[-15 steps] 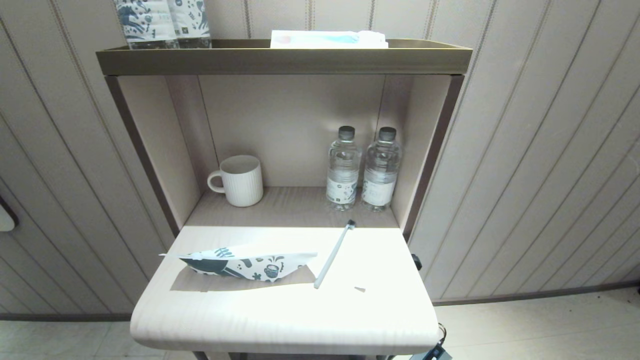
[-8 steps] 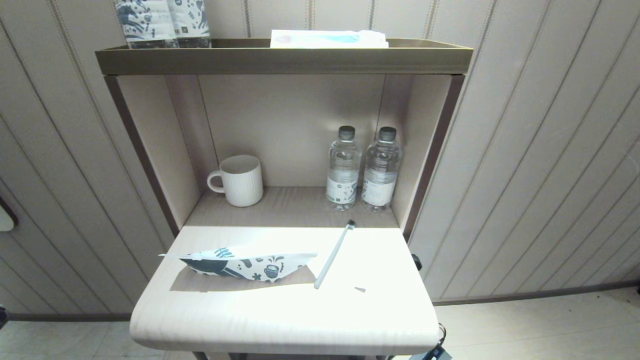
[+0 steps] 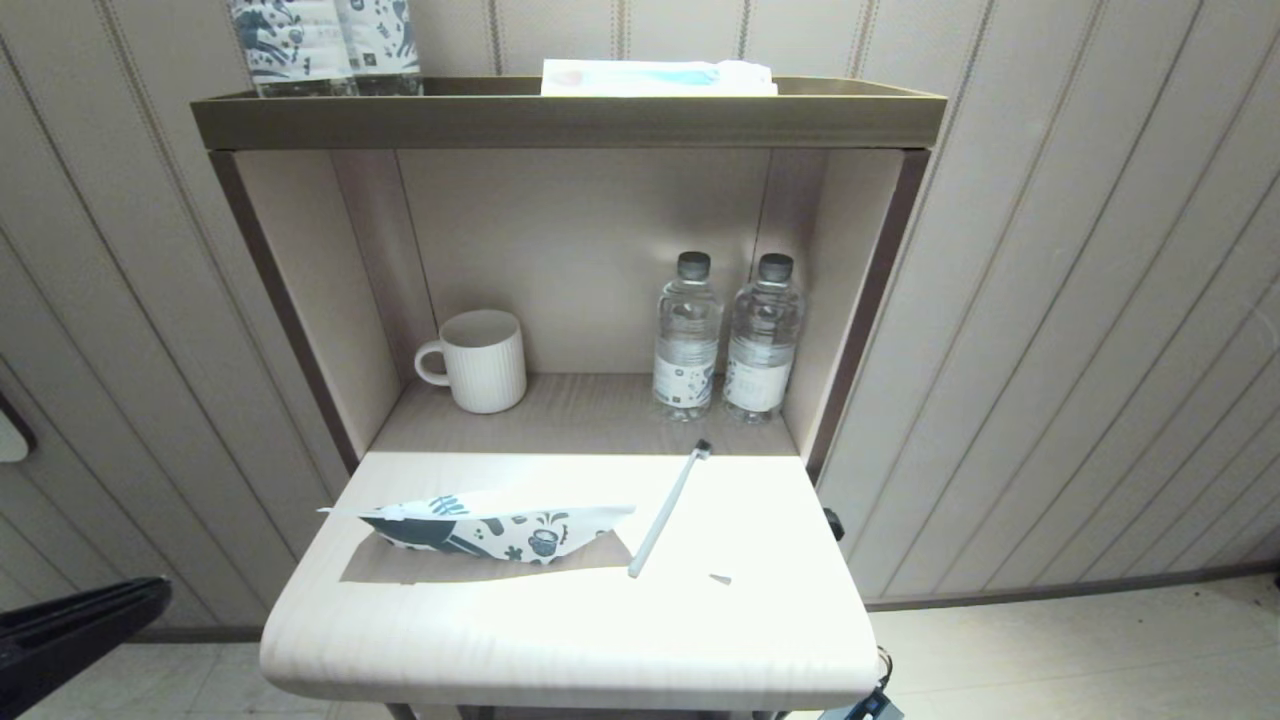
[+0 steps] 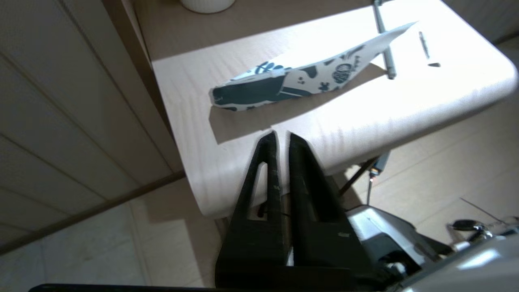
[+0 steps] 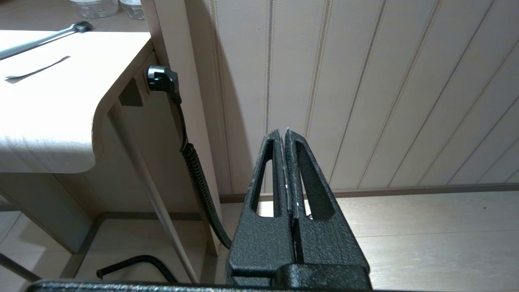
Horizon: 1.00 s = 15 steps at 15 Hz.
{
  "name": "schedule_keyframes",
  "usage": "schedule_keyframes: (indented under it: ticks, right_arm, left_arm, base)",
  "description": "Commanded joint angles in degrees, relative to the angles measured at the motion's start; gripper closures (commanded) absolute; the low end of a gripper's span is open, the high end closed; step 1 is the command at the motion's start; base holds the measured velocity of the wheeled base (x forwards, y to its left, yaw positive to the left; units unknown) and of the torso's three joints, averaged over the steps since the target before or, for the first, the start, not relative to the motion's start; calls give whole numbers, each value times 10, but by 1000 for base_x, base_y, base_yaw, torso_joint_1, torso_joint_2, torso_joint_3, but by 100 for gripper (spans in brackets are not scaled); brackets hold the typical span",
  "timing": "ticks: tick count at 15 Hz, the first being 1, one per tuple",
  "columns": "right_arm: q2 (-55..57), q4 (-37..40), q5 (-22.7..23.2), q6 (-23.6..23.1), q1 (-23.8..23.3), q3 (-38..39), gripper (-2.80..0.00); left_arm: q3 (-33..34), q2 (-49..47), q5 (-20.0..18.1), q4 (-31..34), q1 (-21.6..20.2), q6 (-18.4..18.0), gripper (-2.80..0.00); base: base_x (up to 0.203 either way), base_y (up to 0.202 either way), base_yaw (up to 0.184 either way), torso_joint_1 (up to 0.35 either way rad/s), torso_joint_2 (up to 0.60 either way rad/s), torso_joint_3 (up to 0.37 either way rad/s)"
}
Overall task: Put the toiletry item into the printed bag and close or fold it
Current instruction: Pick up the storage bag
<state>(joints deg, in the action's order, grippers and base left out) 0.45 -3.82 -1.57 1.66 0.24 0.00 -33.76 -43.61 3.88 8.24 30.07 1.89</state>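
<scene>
The toiletry item [image 3: 665,512] is a thin white stick with a dark head, lying slantwise on the pale table [image 3: 560,640], head toward the shelf; it also shows as toiletry item [image 4: 383,44] and toiletry item [image 5: 40,38]. Just left of it lies the printed bag [image 3: 490,528], seen as printed bag [image 4: 292,79], flat and crinkled with one edge raised. My left gripper [image 3: 155,592] hangs low, left of the table's front corner; in its wrist view the left gripper [image 4: 284,136] is shut bar a narrow slit, holding nothing. My right gripper [image 5: 286,132] is shut and empty, low, right of the table.
In the shelf niche stand a white ribbed mug [image 3: 483,360] and two water bottles [image 3: 688,335]. Printed upright packs [image 3: 320,45] and a white-and-blue packet [image 3: 655,78] sit on top. A small scrap [image 3: 720,578] lies near the stick. A plug and coiled cable [image 5: 162,79] hang by the table's right side.
My left gripper has moved into the head view at the lower left. Nothing on the table has moved.
</scene>
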Motion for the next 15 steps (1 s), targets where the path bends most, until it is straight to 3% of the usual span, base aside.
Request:
schedule_keyframes:
  ticks: [1,3,4,6,8,10,12,13,15]
  right_arm:
    - [1,-1,0,0,0,0,0]
    - [1,-1,0,0,0,0,0]
    - [1,-1,0,0,0,0,0]
    - [1,-1,0,0,0,0,0]
    - [1,-1,0,0,0,0,0]
    - [1,-1,0,0,0,0,0]
    - [1,-1,0,0,0,0,0]
    - [1,-1,0,0,0,0,0]
    - [1,-1,0,0,0,0,0]
  left_arm:
    - [33,-64,-2,-54,-16,0,-280]
    - [49,-118,-46,-135,-99,0,-280]
    - [55,-147,-94,-182,-177,-4,-280]
    - [69,-203,-242,-275,-339,-20,-280]
    - [82,-273,-373,-349,-435,-53,-280]
    - [94,-295,-457,-386,-465,-113,-280]
    - [107,-304,-494,-389,-470,-164,-280]
    - [109,-310,-535,-388,-478,-181,-280]
    - [110,-328,-650,-388,-508,-217,-280]
  base:
    - [0,0,0,0,0,0]
    - [0,0,0,0,0,0]
    - [0,0,0,0,0,0]
    - [0,0,0,0,0,0]
    - [0,0,0,0,0,0]
    - [0,0,0,0,0,0]
    - [0,0,0,0,0,0]
    - [0,0,0,0,0,0]
    - [0,0,0,0,0,0]
